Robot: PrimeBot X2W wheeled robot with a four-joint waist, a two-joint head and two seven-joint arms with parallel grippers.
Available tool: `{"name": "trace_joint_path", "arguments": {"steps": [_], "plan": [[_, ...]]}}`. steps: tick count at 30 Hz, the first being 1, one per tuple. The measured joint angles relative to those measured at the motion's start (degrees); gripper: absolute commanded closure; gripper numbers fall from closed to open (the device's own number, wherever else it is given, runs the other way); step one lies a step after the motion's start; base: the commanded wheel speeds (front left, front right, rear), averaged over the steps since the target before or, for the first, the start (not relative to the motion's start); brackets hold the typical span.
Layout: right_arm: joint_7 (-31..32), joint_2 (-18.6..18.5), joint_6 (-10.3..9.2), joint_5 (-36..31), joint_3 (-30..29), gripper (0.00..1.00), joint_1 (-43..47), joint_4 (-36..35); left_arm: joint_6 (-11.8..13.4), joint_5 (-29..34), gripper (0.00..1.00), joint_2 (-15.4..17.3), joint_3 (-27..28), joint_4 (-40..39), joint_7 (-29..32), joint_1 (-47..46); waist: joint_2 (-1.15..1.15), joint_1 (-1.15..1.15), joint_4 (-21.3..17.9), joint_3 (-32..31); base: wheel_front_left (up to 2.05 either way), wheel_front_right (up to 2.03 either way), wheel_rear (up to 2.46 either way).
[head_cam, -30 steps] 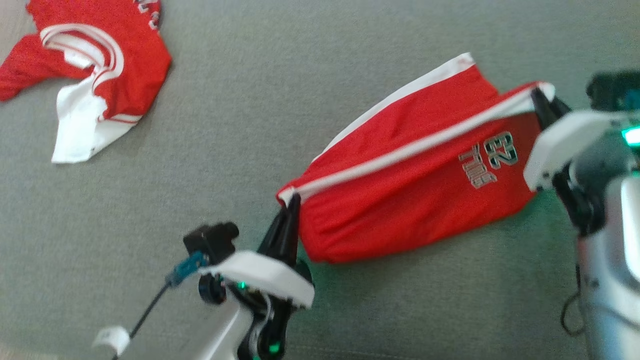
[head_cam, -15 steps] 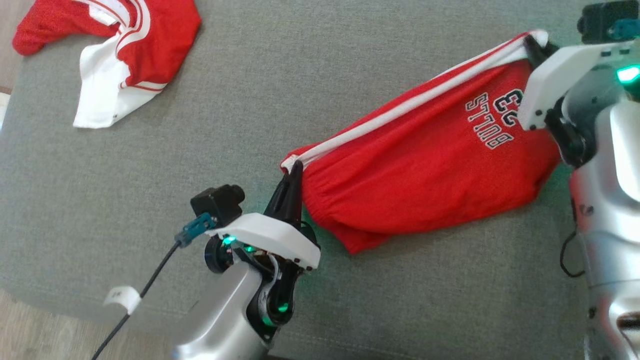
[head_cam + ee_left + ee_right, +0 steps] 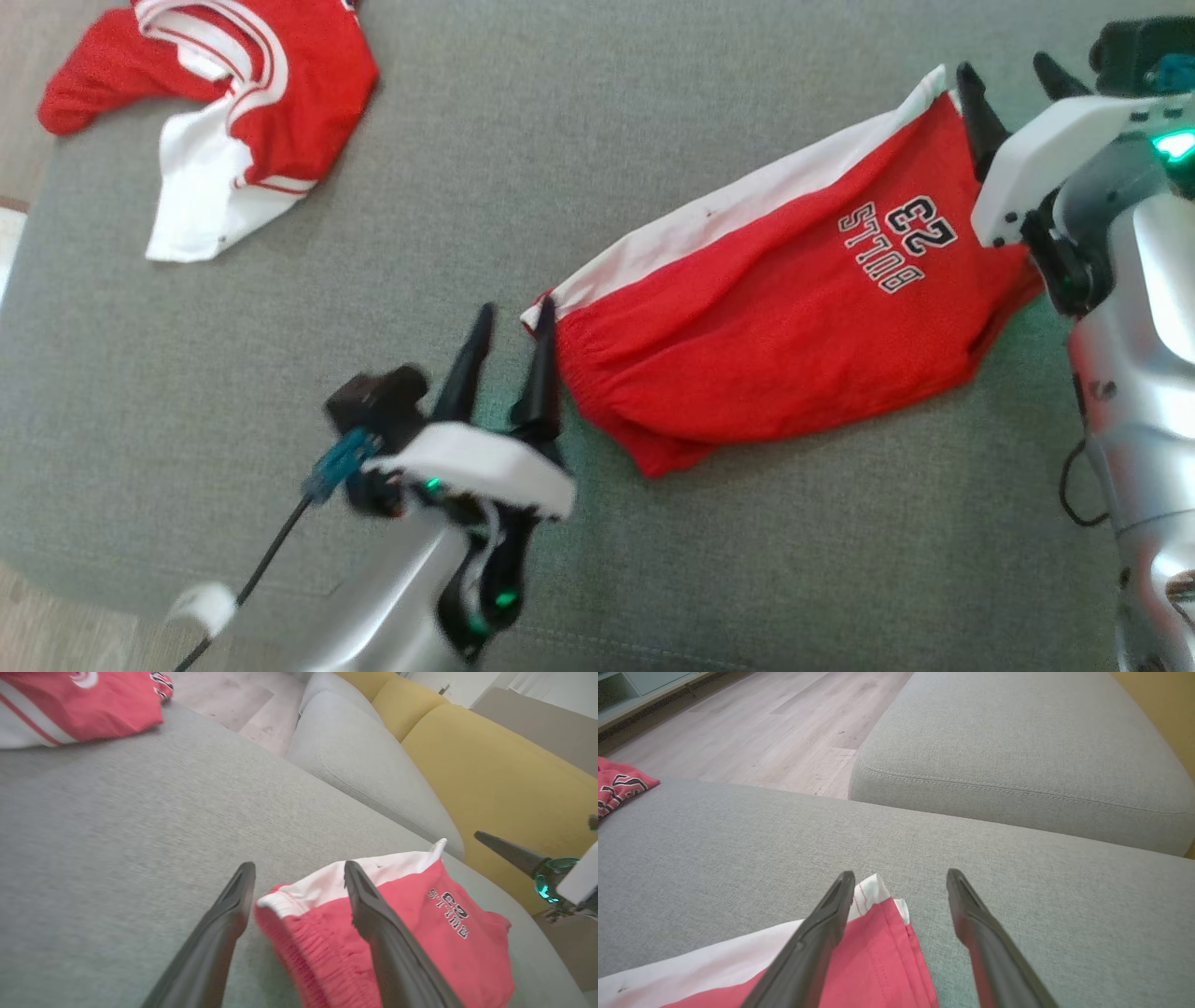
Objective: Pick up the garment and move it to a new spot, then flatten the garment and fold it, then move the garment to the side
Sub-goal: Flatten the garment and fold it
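My left pincer (image 3: pixel 516 306) is spread wide and holds nothing. My right pincer (image 3: pixel 1001 63) is spread wide too, and it holds nothing.

The shorts (image 3: pixel 775 327) lie on the grey seat (image 3: pixel 467 187), between my two pincers. They are red with a white stripe along the far edge. They run on a slant, from near and left up to far and right.

The stretchy waist end is by my left pincer. The white corner of that end sits just beside the right finger (image 3: pixel 546 364) of that pincer. From my left wrist, the corner (image 3: pixel 280 900) pokes into the gap between my two fingers. The rest of the shorts goes off behind the right finger. I cannot tell if that finger touches the cloth.

The other end of the shorts is by my right pincer, at the far right. From my right wrist, the white tip of that corner (image 3: pixel 873 891) peeks out next to my left finger (image 3: pixel 817 933). My other finger stands over bare grey seat.

There are letters and the number 23 on the shorts, near the right end. They look upside down from my head.

A red and white shirt (image 3: pixel 261 84) lies far off to the left, well apart from the shorts.
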Motion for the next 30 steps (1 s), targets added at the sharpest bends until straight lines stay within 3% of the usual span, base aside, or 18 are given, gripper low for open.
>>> {"name": "trace_joint_path", "arguments": {"steps": [6, 14, 23, 24, 26, 30], "plan": [[-0.08, -2.18, 0.00, 2.50, 1.59, 0.00, 2.08, 2.05, 2.86, 3.37, 0.00, 5.87, 0.68, -4.38, -1.93, 4.92, 0.00, -0.01, -0.02, -3.71, 0.00, 0.00, 0.00], [6.93, -6.67, 0.00, 6.55, 3.89, 0.00, 7.44, 4.04, 7.60, 4.99, 0.00, 11.79, 3.31, -13.15, -2.05, 7.92, 0.00, -0.01, 1.72, -5.43, 0.00, 0.00, 0.00], [13.84, -8.51, 0.00, 11.55, 3.91, 0.00, 10.38, 3.30, 10.38, 5.41, 0.00, 14.86, 5.68, -17.16, -2.05, 11.61, 0.00, 0.00, 3.29, -4.77, 0.00, 0.00, 0.00], [14.47, -8.57, 0.00, 12.04, 4.00, 0.11, 10.54, 2.90, 10.53, 5.41, 0.00, 15.04, 6.09, -17.42, -2.05, 11.90, 0.00, 0.00, 3.33, -4.82, 0.00, 0.00, 0.00], [15.53, -8.59, 0.00, 13.01, 4.42, 0.48, 10.91, 2.10, 10.90, 5.41, 0.00, 15.29, 6.25, -17.81, -2.07, 12.38, 0.00, 0.00, 3.29, -4.95, 0.00, 0.00, 0.00], [16.71, -8.34, 0.00, 14.96, 4.60, 0.87, 11.95, 1.14, 11.35, 5.41, 0.00, 15.60, 6.24, -18.23, -2.07, 12.53, 0.00, 0.00, 2.89, -5.32, 0.00, 0.00, 0.00]]}}
